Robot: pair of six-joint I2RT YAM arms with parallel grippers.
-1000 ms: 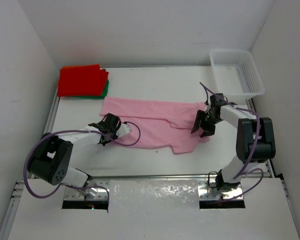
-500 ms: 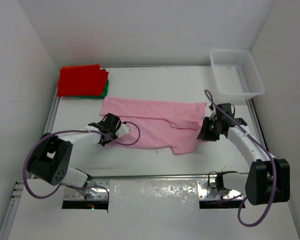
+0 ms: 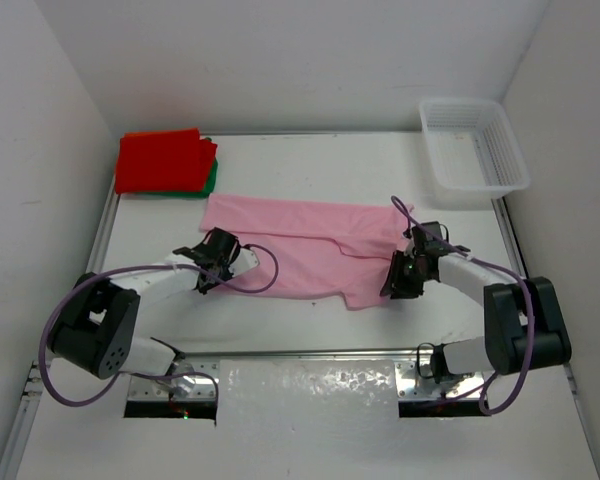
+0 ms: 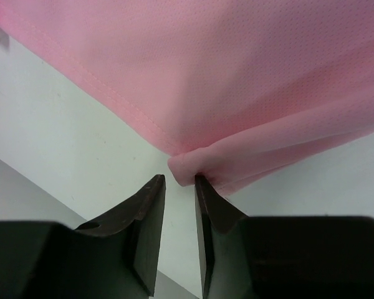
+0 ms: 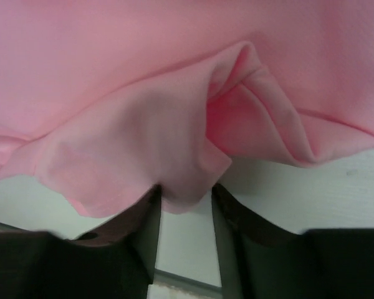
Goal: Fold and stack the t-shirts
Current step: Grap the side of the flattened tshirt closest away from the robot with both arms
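Left jaws: narrowly parted, bare desk (image 4: 62,162) showing in the gap. Nothing is clamped. A rolled corner of the pink shirt (image 4: 237,75) lies right at the tips, touching the inner edge of one fingertip (image 4: 202,187).

Right jaws: parted somewhat wider. A loose flap of the pink shirt (image 5: 149,156) dips in between the tips; I cannot tell whether it is pinched.

In the overhead view, the pink shirt (image 3: 310,245) lies spread on the desk between the two sets of jaws, its right end rumpled.

A folded red shirt (image 3: 162,160) rests on a green shirt (image 3: 211,180), only the green edge showing. The stack is well beyond the left jaws, at the far left corner.

A white lattice basket (image 3: 475,145) stands well beyond the right jaws, its floor in plain view.
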